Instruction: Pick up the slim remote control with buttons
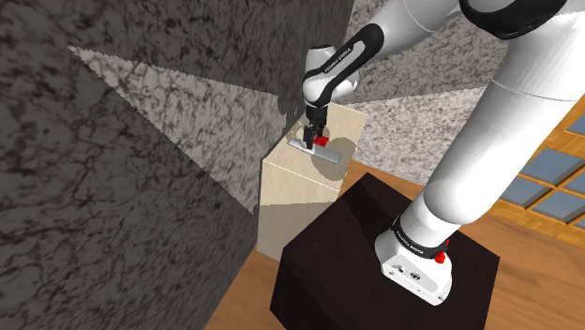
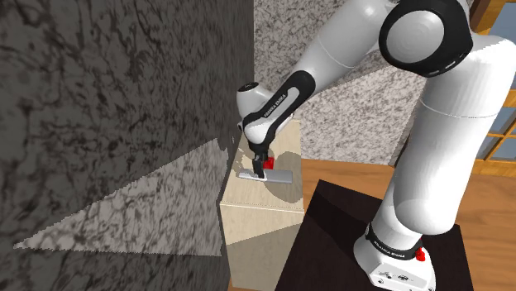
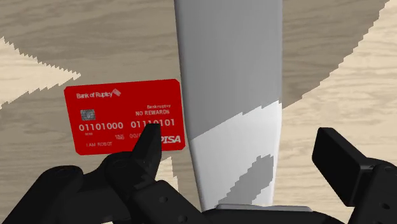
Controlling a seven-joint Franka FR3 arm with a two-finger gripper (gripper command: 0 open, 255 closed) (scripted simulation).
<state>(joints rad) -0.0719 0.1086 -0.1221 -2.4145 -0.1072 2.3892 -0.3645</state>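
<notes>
A slim plain grey remote [image 3: 229, 95] lies flat on the pale wood-grain top of a small cabinet [image 1: 302, 180]; no buttons are drawn on it. My black gripper [image 3: 245, 153] hangs just above it, open, with one fingertip [image 3: 149, 147] on each side of the remote and neither touching it. In the shoulder view the gripper [image 1: 314, 133] points straight down over the remote [image 1: 323, 153]. The second exterior view has the gripper [image 2: 261, 168] low over the remote [image 2: 274, 177].
A red bank card [image 3: 124, 118] lies flat right beside the remote, under one finger. A dark marbled wall [image 1: 112, 187] rises close along the cabinet's side. My dark stand [image 1: 375, 253] sits on a wooden floor, with a window [image 1: 553, 178] behind it.
</notes>
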